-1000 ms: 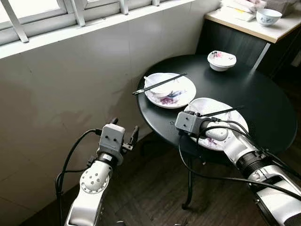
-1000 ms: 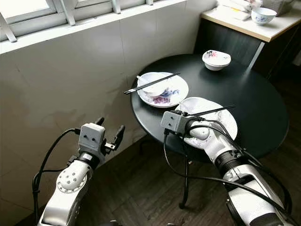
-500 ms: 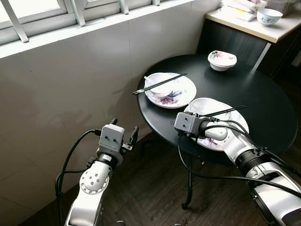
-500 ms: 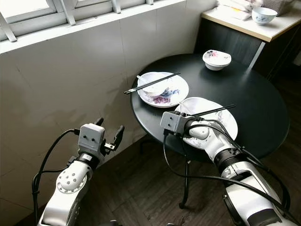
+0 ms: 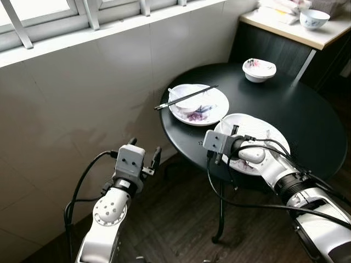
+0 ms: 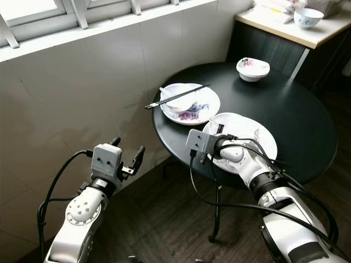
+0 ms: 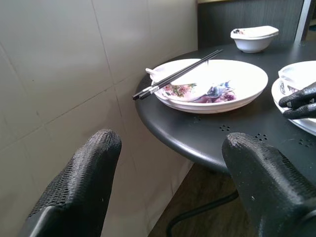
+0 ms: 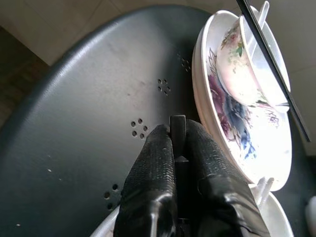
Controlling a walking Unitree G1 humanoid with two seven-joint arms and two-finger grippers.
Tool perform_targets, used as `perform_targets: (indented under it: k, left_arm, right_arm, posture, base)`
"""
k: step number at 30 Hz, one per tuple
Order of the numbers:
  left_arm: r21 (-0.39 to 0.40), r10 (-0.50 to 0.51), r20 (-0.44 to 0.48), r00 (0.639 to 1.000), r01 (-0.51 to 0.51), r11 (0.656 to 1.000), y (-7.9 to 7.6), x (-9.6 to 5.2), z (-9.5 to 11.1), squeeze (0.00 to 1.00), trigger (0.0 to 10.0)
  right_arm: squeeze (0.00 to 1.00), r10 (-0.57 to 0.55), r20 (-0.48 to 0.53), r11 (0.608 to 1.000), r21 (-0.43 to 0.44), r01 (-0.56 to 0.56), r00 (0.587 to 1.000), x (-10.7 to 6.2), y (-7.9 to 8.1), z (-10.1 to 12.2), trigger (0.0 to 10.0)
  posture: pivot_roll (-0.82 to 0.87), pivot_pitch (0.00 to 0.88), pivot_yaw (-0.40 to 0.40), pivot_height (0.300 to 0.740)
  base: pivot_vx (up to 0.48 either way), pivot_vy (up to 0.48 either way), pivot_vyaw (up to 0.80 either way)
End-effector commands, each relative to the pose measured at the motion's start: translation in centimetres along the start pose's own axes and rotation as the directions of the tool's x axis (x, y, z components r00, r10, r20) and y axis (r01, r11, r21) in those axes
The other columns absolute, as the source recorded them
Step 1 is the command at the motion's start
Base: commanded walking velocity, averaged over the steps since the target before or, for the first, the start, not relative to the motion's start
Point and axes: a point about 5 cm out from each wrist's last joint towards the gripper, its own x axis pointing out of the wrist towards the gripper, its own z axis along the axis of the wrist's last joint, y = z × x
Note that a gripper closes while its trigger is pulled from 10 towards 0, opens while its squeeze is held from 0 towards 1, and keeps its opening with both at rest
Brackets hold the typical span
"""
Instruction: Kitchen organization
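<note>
On the round black table (image 5: 307, 118) a near white plate (image 5: 262, 131) lies at the front edge. My right gripper (image 5: 234, 132) hovers over its left rim, shut on a pair of black chopsticks (image 8: 177, 123) whose end pokes out between the fingertips. Behind it a second floral plate (image 5: 211, 112) carries a small bowl (image 5: 188, 104), a white spoon and another pair of chopsticks (image 5: 185, 97) laid across. My left gripper (image 5: 145, 149) hangs open and empty, left of the table and higher than its top.
A small floral bowl (image 5: 259, 69) sits at the table's far side. A light counter (image 5: 285, 27) at the back right holds another bowl (image 5: 314, 18). A tiled wall (image 5: 82, 98) under a window runs along the left. Dark wood floor lies below.
The chopsticks that lay across the near plate no longer lie there; my right gripper has turned upward with them pinched. The left arm has not moved.
</note>
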Motion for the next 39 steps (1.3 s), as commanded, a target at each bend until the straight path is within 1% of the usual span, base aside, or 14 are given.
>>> perform_targets:
  k: [1,8,11,13,15,19,20,22,23,25,28,32,34,39]
  left_arm:
    - [0.000,-0.007,-0.002,1.000,0.007,1.000,-0.2,0.0,0.0,0.00,10.0]
    - [0.001,-0.006,-0.004,1.000,0.006,1.000,-0.3,-0.1,0.0,0.00,10.0]
    - [0.002,-0.006,-0.006,1.000,0.006,1.000,-0.2,-0.1,-0.1,0.00,10.0]
    - [0.002,-0.006,-0.006,1.000,0.006,1.000,-0.2,-0.1,-0.1,0.00,10.0]
    - [0.003,-0.007,-0.007,1.000,0.007,1.000,-0.2,0.0,-0.1,0.00,10.0]
    - [0.002,-0.005,-0.008,1.000,0.005,1.000,-0.2,0.0,-0.1,0.00,10.0]
    - [0.002,-0.005,-0.008,1.000,0.005,1.000,-0.2,0.0,-0.1,0.00,10.0]
    - [0.000,0.000,-0.005,1.000,0.000,1.000,-0.2,0.0,-0.1,0.00,10.0]
    - [-0.004,0.008,-0.003,1.000,-0.008,1.000,-0.1,0.0,0.0,0.00,10.0]
    - [-0.007,0.013,-0.002,1.000,-0.013,1.000,0.0,0.0,0.0,0.00,10.0]
    - [-0.036,0.049,0.005,0.999,-0.049,0.998,0.5,0.0,0.1,0.00,10.0]
    - [-0.065,0.075,0.011,0.997,-0.074,0.995,1.0,0.0,0.2,0.00,10.0]
    - [-0.068,0.080,0.020,0.997,-0.079,0.995,1.1,0.0,0.3,0.00,10.0]
    - [-0.073,0.102,0.026,0.994,-0.099,0.992,1.5,-0.1,0.5,0.00,10.0]
  right_arm:
    - [0.00,-0.022,0.009,0.998,-0.051,0.022,1.000,-0.1,-0.8,0.4,0.0]
    - [0.00,-0.059,0.059,0.991,-0.115,0.065,0.997,-0.2,-1.0,1.7,0.0]
    - [0.00,-0.078,0.101,0.991,-0.100,0.088,0.992,-0.3,-1.2,3.0,0.0]
    - [0.00,-0.079,0.104,0.991,-0.100,0.090,0.991,-0.3,-1.2,3.0,0.0]
    - [0.00,-0.095,0.133,0.989,-0.099,0.108,0.987,-0.4,-1.2,4.0,0.0]
    - [0.00,-0.130,0.168,0.986,-0.085,0.145,0.977,-0.6,-1.1,5.1,0.0]
    - [0.00,-0.151,0.189,0.984,-0.068,0.166,0.970,-0.7,-1.2,5.5,0.0]
    - [0.00,-0.231,0.230,0.970,-0.026,0.243,0.946,-0.9,-1.5,6.3,0.0]
    - [0.00,-0.279,0.256,0.956,-0.012,0.292,0.925,-1.1,-1.7,6.8,0.0]
    - [0.00,-0.299,0.274,0.950,-0.011,0.314,0.914,-1.3,-1.8,7.1,0.0]
    - [0.00,-0.388,0.340,0.912,0.010,0.409,0.857,-2.1,-2.4,8.2,0.0]
    - [0.00,-0.444,0.388,0.880,0.018,0.475,0.808,-3.1,-2.7,9.1,0.0]
    - [0.00,-0.459,0.400,0.871,0.027,0.490,0.794,-3.3,-2.8,9.3,0.0]
    - [0.00,-0.469,0.410,0.861,0.013,0.508,0.783,-3.6,-2.7,9.7,0.0]
  posture:
    - [0.03,0.034,-0.051,0.740]
    - [0.03,0.035,-0.048,0.740]
    - [0.02,0.034,-0.047,0.740]
    - [0.02,0.034,-0.047,0.740]
    - [0.02,0.034,-0.046,0.740]
    - [0.02,0.034,-0.046,0.740]
    - [0.02,0.034,-0.046,0.740]
    - [0.02,0.034,-0.046,0.740]
    - [0.02,0.032,-0.043,0.740]
    - [0.02,0.032,-0.043,0.740]
    - [0.02,0.030,-0.042,0.740]
    - [0.01,0.030,-0.040,0.740]
    - [0.02,0.028,-0.038,0.740]
    - [0.02,0.025,-0.037,0.740]
  base:
    - [0.000,0.000,0.00]
    - [0.000,0.000,0.00]
    - [0.000,0.000,0.00]
    - [0.000,0.000,0.00]
    - [0.000,0.000,0.00]
    - [0.000,0.000,0.00]
    - [0.000,0.000,0.00]
    - [0.000,0.000,0.00]
    - [0.000,0.000,0.00]
    - [0.000,0.000,0.40]
    - [0.000,0.000,0.80]
    - [0.000,0.000,0.80]
    - [0.000,0.000,0.80]
    - [0.000,0.000,0.80]
